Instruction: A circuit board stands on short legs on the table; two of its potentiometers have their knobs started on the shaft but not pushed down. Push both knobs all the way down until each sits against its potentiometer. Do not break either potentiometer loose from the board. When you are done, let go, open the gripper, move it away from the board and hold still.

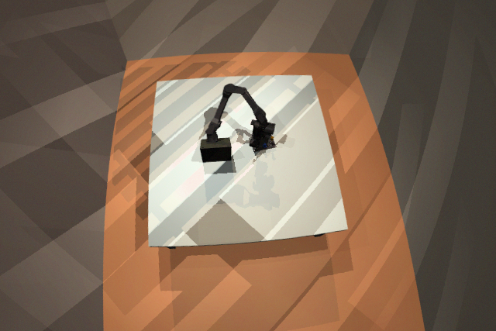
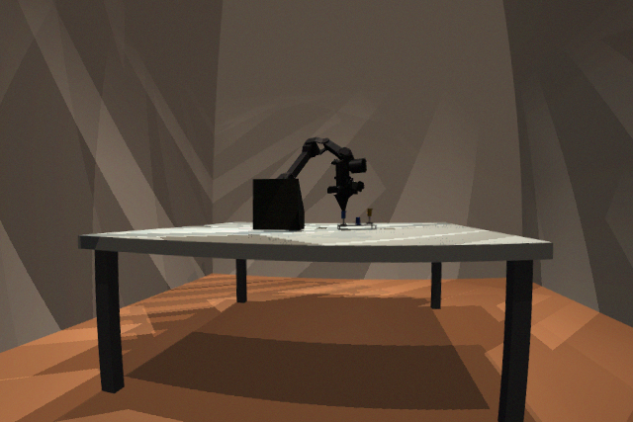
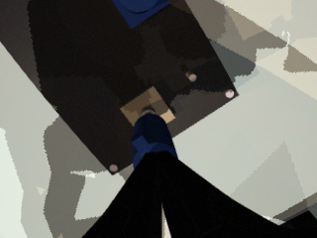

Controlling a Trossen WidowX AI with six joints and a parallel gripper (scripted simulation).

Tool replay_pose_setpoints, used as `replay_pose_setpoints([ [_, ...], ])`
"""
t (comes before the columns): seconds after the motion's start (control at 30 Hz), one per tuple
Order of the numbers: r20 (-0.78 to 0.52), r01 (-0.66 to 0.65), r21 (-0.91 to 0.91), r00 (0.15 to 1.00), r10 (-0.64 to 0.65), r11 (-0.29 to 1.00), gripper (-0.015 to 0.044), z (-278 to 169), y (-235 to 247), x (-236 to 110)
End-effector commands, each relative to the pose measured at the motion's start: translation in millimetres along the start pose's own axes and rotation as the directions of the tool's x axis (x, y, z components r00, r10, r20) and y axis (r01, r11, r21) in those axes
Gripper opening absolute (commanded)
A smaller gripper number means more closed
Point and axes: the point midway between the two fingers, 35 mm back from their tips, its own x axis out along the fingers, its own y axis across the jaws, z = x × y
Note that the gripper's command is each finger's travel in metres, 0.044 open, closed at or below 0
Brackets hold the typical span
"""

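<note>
The circuit board (image 3: 99, 94) (image 2: 357, 222) stands low on the table. A dark blue knob (image 3: 154, 134) (image 2: 343, 214) stands upright over a tan potentiometer (image 3: 139, 105), with a stretch of shaft showing below it. My gripper (image 3: 157, 162) (image 2: 342, 209) is shut with nothing between its fingers. Its tips are at the top of this blue knob; whether they touch it I cannot tell. A yellow knob (image 2: 369, 211) (image 1: 272, 137) stands raised on its shaft at the board's far right in the exterior view. It is outside the wrist view.
A low blue part (image 2: 357, 220) (image 3: 144, 9) (image 1: 264, 146) sits on the board between the two knobs. A small pale post (image 3: 191, 76) is near the tan potentiometer. The black arm base (image 2: 278, 204) (image 1: 216, 153) stands left of the board on the pale table (image 1: 296, 183).
</note>
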Motion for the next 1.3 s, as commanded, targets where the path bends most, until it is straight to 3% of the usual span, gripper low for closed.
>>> replay_pose_setpoints([
  [0.0, -0.016, 0.001, -0.018, 1.0, -0.001, 1.0, 0.0, 0.1, 2.4, 13.0],
  [1.27, -0.016, 0.0, -0.018, 1.0, 0.0, 1.0, 0.0, -0.2, 2.5, 25.6],
])
